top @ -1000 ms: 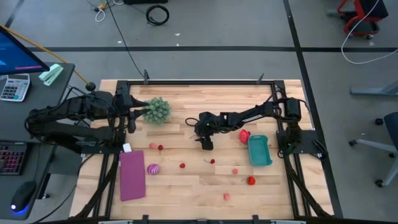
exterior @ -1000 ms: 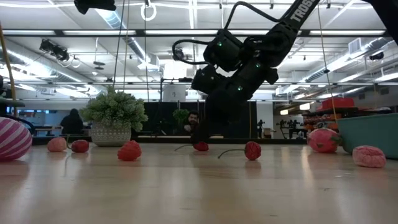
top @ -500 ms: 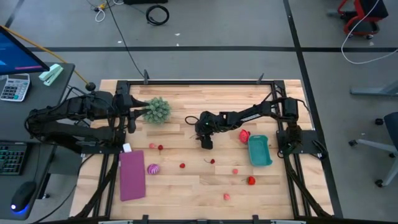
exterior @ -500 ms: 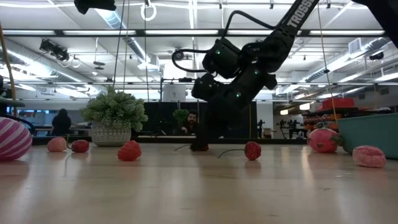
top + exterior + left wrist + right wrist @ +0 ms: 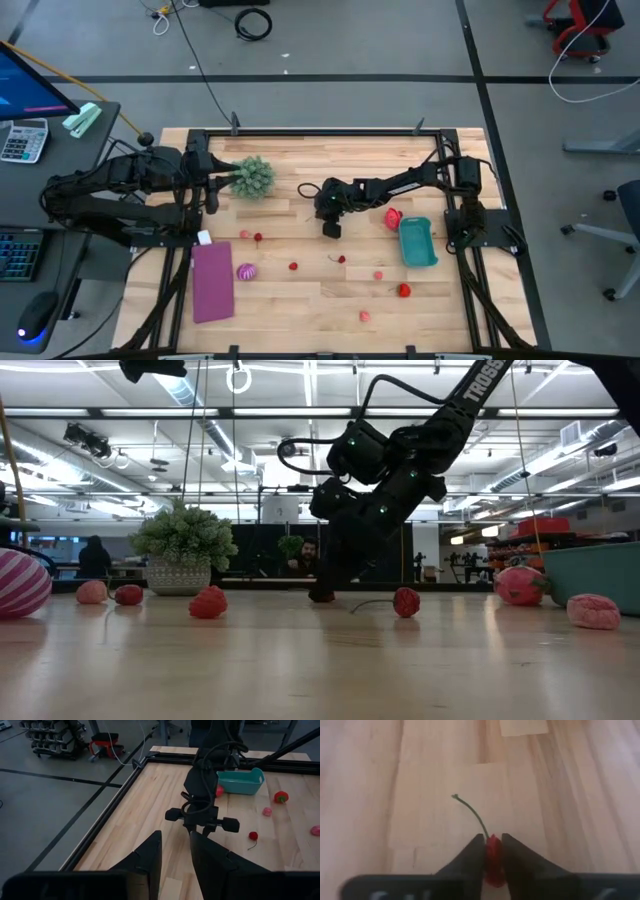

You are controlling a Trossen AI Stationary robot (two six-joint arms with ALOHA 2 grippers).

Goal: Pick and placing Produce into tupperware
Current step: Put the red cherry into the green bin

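Only one bit of lettering for you here: look to the upper right of the low view, where white capitals run along the dark arm (image 5: 478, 382) slanting down from the top edge. You can make out "TROSS", and the frame edge cuts off the rest. On the far left of the high view, your calculator (image 5: 22, 140) shows keys, but nothing on them reads. No other labels or numbers are legible.
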